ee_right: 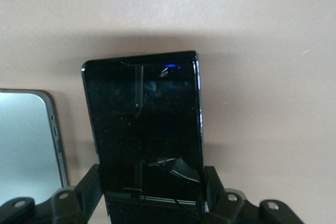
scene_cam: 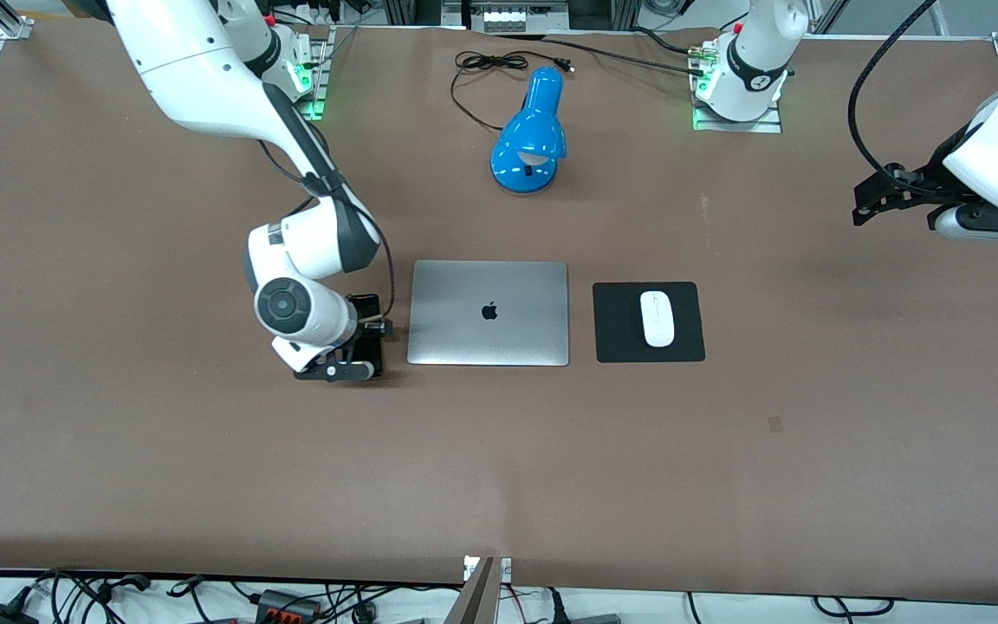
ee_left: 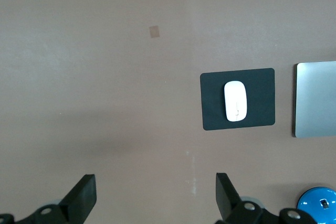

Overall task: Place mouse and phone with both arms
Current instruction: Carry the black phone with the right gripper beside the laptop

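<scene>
Phone (scene_cam: 367, 334), a slim black rectangular smartphone with a glossy dark face, is in the front view just beside the closed silver laptop (scene_cam: 489, 313), on the laptop's side toward my right arm's end of the brown table (scene_cam: 118, 451); most of it is hidden under my right gripper (scene_cam: 352, 360), which holds it a few centimetres above the table by the phone's end nearer the front camera. The small white oval mouse (scene_cam: 657, 318) rests on the square black mouse pad (scene_cam: 612, 334) beside the laptop, toward my left arm's end. My left gripper (scene_cam: 884, 195) hangs in the air over bare table, well apart from the pad; that arm waits. A blue desk lamp (scene_cam: 529, 139) lies farther from the front camera than the laptop. In the left wrist view, my left fingers (ee_left: 84, 195) stand wide apart with nothing between them, and the mouse (ee_left: 235, 100) sits centred on the pad (ee_left: 210, 114). In the right wrist view, the phone (ee_right: 144, 129) runs lengthwise straight out from my right gripper (ee_right: 152, 192), whose fingers (ee_right: 90, 184) flank both long edges at its near end; they are clamped on it, and it is clear of the table. The laptop's edge (ee_right: 26, 140) lies parallel to the phone, just apart.
</scene>
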